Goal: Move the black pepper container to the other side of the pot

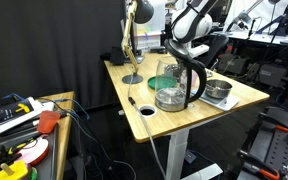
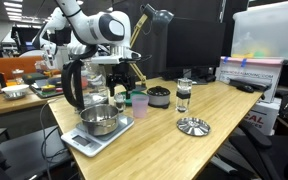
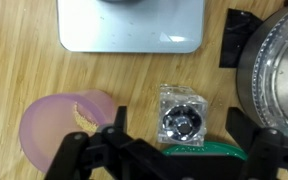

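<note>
The black pepper container [image 3: 181, 112] is a small clear jar with a dark top, seen from above in the wrist view. It stands on the wooden table between the scale, the kettle and a pink cup. My gripper [image 3: 176, 128] is open, one finger on each side of the jar, neither touching it. In an exterior view the gripper [image 2: 121, 92] hangs low beside the kettle, over the jar [image 2: 119, 102]. The metal pot [image 2: 99, 122] sits on a grey scale [image 2: 76, 143]. In an exterior view the pot [image 1: 217, 90] shows, but the jar is hidden behind the kettle.
A tall glass kettle with a black handle [image 2: 76, 85] stands close beside the jar. A pink cup [image 2: 139, 103] and a green disc [image 3: 64, 125] are nearby. A black lidded tub [image 2: 158, 96], a second clear jar [image 2: 183, 95] and a metal lid [image 2: 192, 126] stand further along. A desk lamp [image 1: 131, 45] is at the back.
</note>
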